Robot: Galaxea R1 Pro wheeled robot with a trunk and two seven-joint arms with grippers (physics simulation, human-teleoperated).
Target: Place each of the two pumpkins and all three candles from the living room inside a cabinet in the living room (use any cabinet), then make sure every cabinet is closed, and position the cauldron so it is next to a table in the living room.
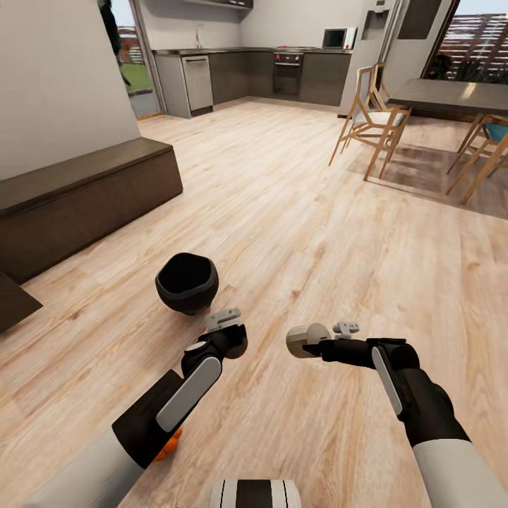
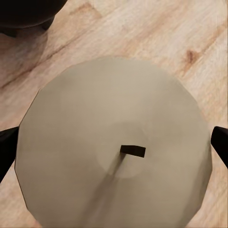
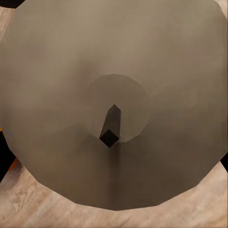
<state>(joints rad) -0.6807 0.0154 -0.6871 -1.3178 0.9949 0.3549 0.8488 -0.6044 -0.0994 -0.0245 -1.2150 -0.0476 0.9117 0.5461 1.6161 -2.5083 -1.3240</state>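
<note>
Each gripper is shut on a beige-grey candle. My left gripper [image 1: 236, 337] holds one candle [image 1: 243, 346] just above the floor, right of the black cauldron [image 1: 185, 282]. In the left wrist view that candle's flat top [image 2: 114, 142] sits between the dark fingers [image 2: 6, 151], with the cauldron's [image 2: 23, 12] edge beside it. My right gripper [image 1: 315, 343] holds another candle [image 1: 303, 339], whose top [image 3: 114, 95] shows up close in the right wrist view. A sliver of an orange pumpkin [image 1: 170, 446] peeks out under my left forearm. The long low dark-brown cabinet [image 1: 85, 194] stands shut along the left wall.
A dark-brown slab [image 1: 14, 302] juts in at the left edge, near the cabinet. A grey dining table [image 1: 451, 95] with wooden chairs [image 1: 370, 120] stands at the back right, and the kitchen counter [image 1: 247, 70] lies beyond. Open wooden floor [image 1: 296, 212] stretches ahead.
</note>
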